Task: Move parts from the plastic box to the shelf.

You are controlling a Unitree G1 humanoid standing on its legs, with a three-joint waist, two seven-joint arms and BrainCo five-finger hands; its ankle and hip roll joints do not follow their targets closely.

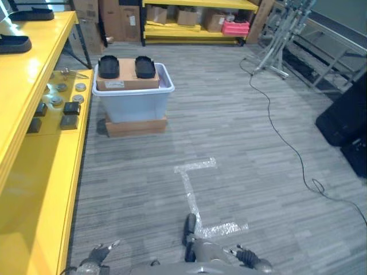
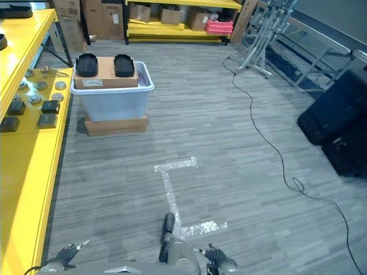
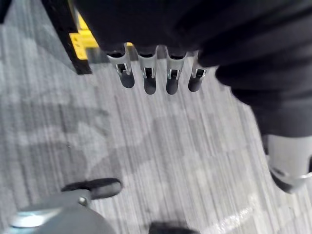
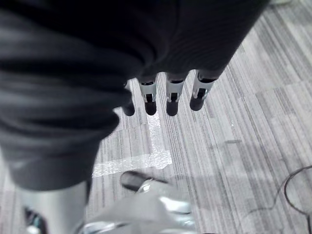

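A translucent white plastic box (image 1: pixel 135 106) stands on a low cardboard base, on the floor beside the yellow shelf (image 1: pixel 35 91) at the left. Inside it a cardboard carton (image 1: pixel 127 81) carries two black parts (image 1: pixel 109 66) (image 1: pixel 145 66). On the shelf's lower level lie small black blocks (image 1: pixel 71 107) and round metal pieces (image 1: pixel 57 100); two more black parts rest on the upper level. My left hand (image 1: pixel 100 254) and right hand (image 1: pixel 246 256) hang low at the near edge, far from the box. Both have straight fingers (image 3: pixel 146 80) (image 4: pixel 170 100) and hold nothing.
Silver tape marks (image 1: pixel 194 195) lie on the grey floor between me and the box. A black cable (image 1: pixel 281 137) runs along the right, past black cases (image 1: pixel 344 120). Metal stands (image 1: pixel 281 40) and a far yellow rack (image 1: pixel 195 35) with cartons and a pink crate (image 1: pixel 235 27) stand behind.
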